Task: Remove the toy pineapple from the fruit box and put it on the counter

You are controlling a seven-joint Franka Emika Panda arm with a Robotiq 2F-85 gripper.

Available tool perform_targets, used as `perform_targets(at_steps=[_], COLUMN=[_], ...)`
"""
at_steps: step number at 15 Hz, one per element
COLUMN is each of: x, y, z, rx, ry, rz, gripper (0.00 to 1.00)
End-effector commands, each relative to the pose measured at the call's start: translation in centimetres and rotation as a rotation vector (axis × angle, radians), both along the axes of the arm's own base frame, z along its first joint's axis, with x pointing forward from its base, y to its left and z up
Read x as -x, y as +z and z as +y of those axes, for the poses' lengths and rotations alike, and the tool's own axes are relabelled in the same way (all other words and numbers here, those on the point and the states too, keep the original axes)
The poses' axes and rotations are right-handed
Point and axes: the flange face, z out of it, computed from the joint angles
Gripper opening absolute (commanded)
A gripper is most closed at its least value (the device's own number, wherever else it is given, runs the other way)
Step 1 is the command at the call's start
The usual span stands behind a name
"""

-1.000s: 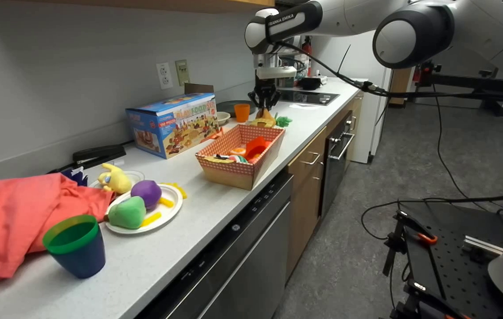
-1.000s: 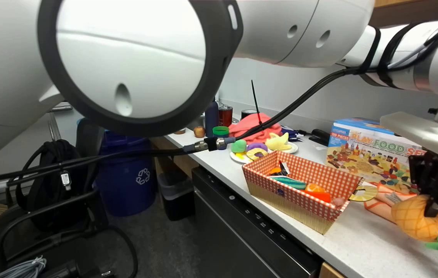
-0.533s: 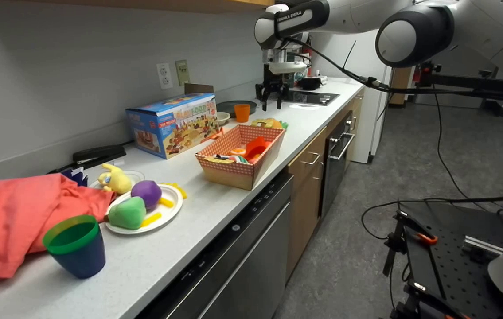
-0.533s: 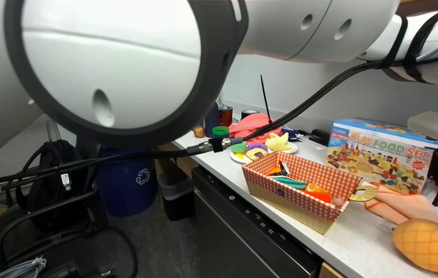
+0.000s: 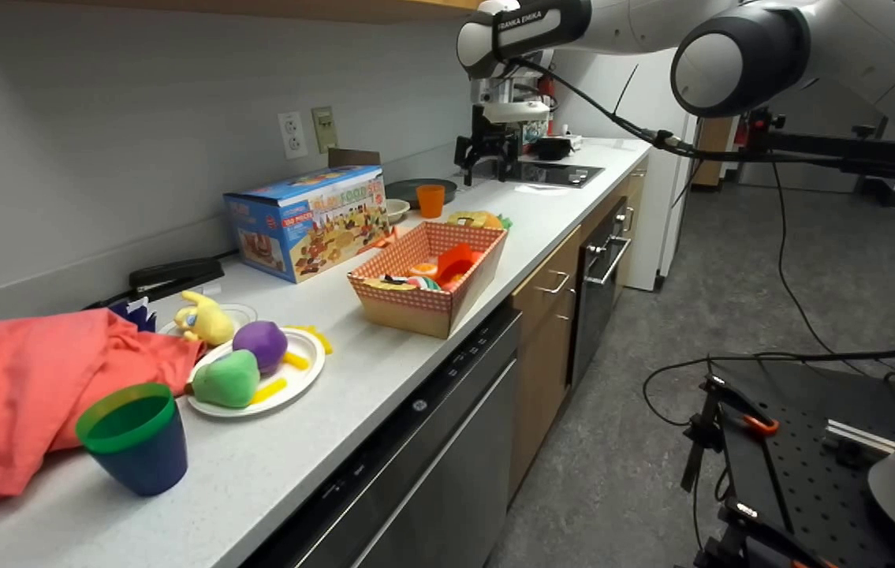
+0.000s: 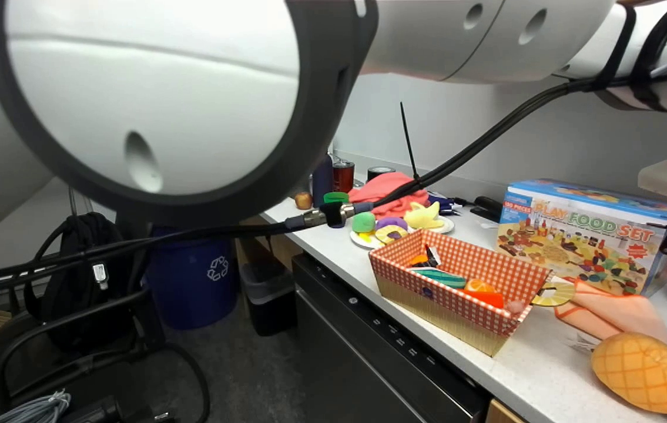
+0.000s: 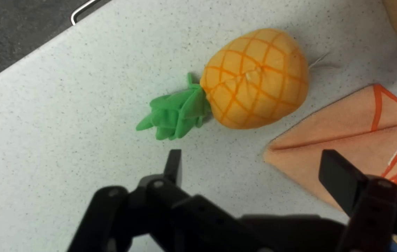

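Observation:
The toy pineapple (image 7: 254,80), orange-yellow with a green leafy top, lies on its side on the counter (image 7: 79,105). In an exterior view the toy pineapple (image 6: 644,373) rests just beyond the end of the fruit box (image 6: 439,317), a red-checked basket with wood-coloured lower sides. Elsewhere, that box's far end partly covers the toy pineapple (image 5: 486,220). Above the counter hangs my gripper (image 7: 252,154), open, its fingers wide apart with nothing between them. In an exterior view my gripper (image 5: 486,177) stands higher than the toy pineapple and apart from it.
Beside the pineapple lies a peach cloth piece (image 7: 324,140). The blue printed box (image 6: 574,241) stands near the wall. An orange cup (image 5: 430,201) is behind the fruit box. Toy fruits sit on a white plate (image 5: 307,386), near a coral cloth (image 5: 37,379). Several toy pieces are inside the fruit box.
My gripper, which was shut on the toy pineapple, has opened, let go and risen away from it. The toy pineapple has settled flat on the counter.

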Motion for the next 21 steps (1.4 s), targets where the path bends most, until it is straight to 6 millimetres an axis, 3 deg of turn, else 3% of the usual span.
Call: perform_targets(at_steps=[1,13,14,21], x=[0.3,0.7,0.4,0.4], y=[2.5,7.3,6.4,6.5], z=[0.0,1.1,0.5,0.7], rx=[0.0,0.03,0.041,0.041], ry=[0.005,-0.005,-0.003,-0.001], rz=[-0.015,-0.057,-0.07,-0.071], gripper=[1.0,1.0,1.0,1.0])
